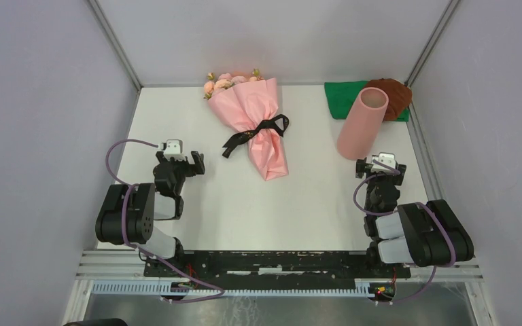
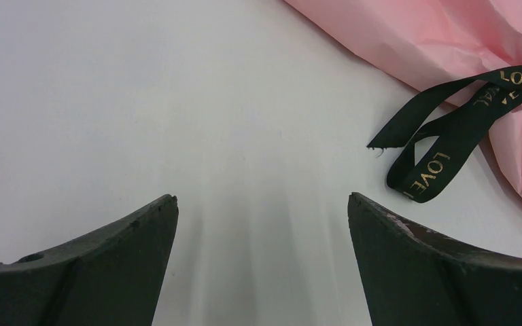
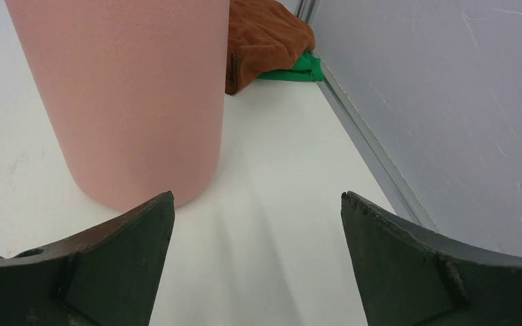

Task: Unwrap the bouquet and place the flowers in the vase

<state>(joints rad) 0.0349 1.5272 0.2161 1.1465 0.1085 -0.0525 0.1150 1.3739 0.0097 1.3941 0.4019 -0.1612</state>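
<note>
Left gripper [image 2: 262, 204] and right gripper [image 3: 258, 200] are shown spread wide, nothing held. The bouquet [image 1: 257, 125], tied with a black ribbon [image 2: 448, 136], is laid ahead and right of the left gripper; the vase [image 1: 362, 122] is stood upright just before the right gripper.

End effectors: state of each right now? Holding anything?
Left end effector: open, holding nothing.
Right end effector: open, holding nothing.
</note>
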